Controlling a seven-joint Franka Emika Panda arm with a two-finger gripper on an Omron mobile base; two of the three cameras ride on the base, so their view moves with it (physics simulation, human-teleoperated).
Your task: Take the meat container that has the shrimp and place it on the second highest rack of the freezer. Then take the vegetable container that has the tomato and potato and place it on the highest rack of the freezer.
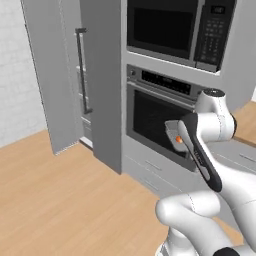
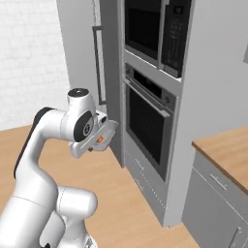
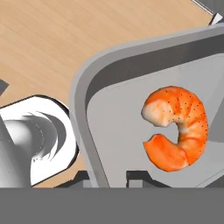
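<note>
Both base views look forward from behind the arm, sharing the oven (image 1: 160, 120) and freezer (image 2: 80, 53); the hand view sits close over the shrimp (image 3: 177, 127).

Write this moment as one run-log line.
gripper: shut on tray rim | shrimp: in tray | tray: carried above floor | freezer: ahead

Even, bright rendered light, soft and without glare, faint shade under the shrimp (image 3: 177, 127) in the hand view, dull reflections on black oven glass (image 1: 152, 116), slightly soft, low-resolution edges, no lens distortion
</note>
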